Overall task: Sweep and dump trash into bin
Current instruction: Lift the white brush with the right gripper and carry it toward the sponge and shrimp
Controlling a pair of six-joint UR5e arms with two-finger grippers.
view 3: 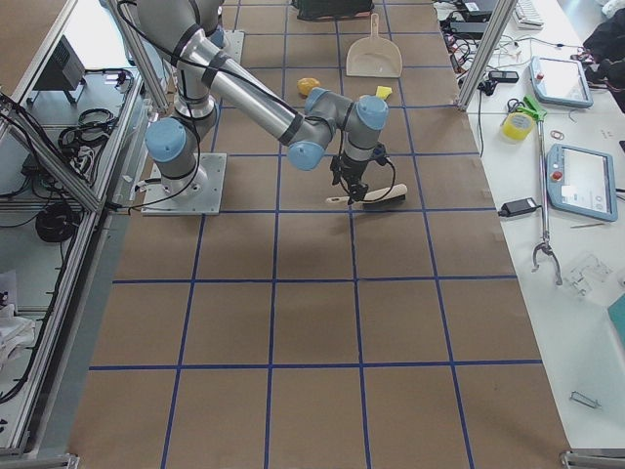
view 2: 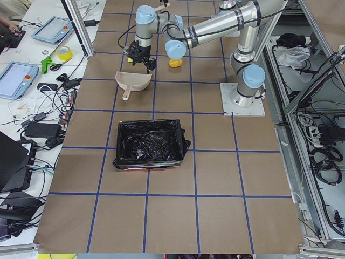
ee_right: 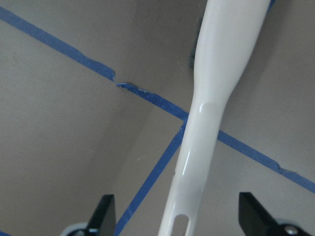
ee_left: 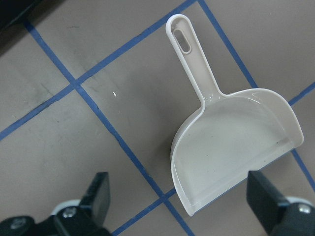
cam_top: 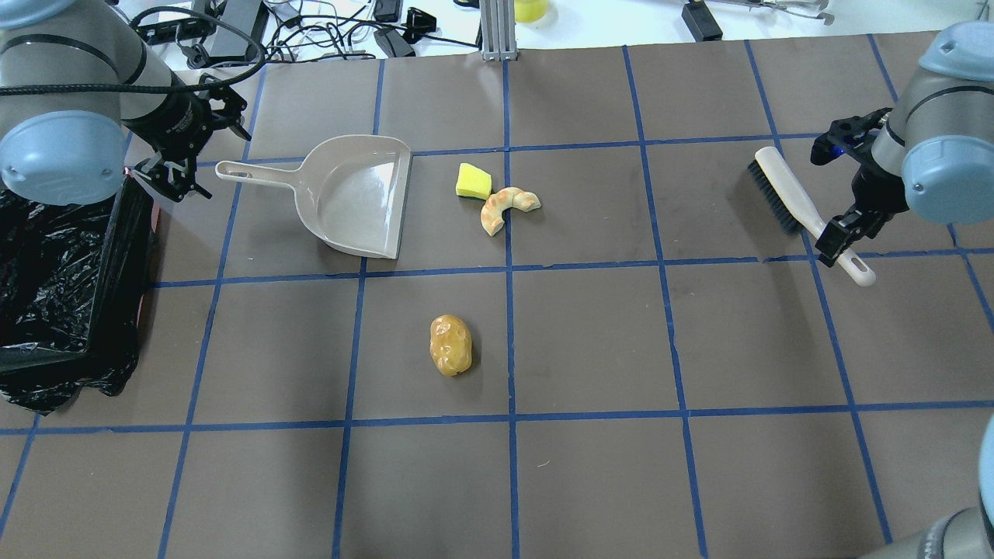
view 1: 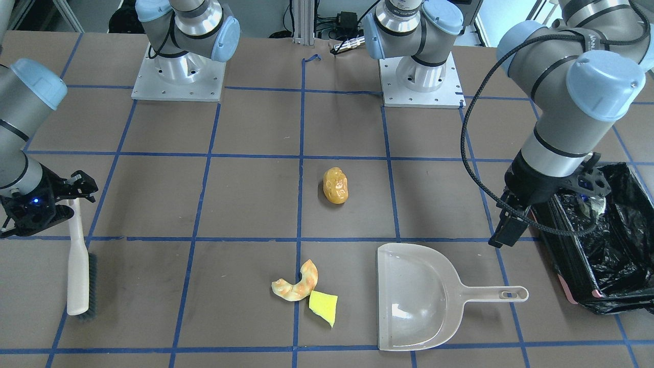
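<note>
Golden-brown potato-like lump [cam_top: 450, 345]: nearest the robot, loose on the desk [cam_top: 621, 466], mid-grid.
Bin [cam_top: 62, 264]: at the robot's left edge, black-lined.
Right tool [ee_right: 179, 211]: spread wide, straddling the white brush [cam_top: 792, 194] handle, not gripping.
Croissant-like piece [cam_top: 505, 208]: against the yellow sponge chunk [cam_top: 473, 182], near the dustpan [cam_top: 357, 198] mouth.
Left tool [ee_left: 183, 194]: wide, hovering by the dustpan handle.
Judged step: take both handles. Centre each between the fingers before closing, so neither implement twists.
</note>
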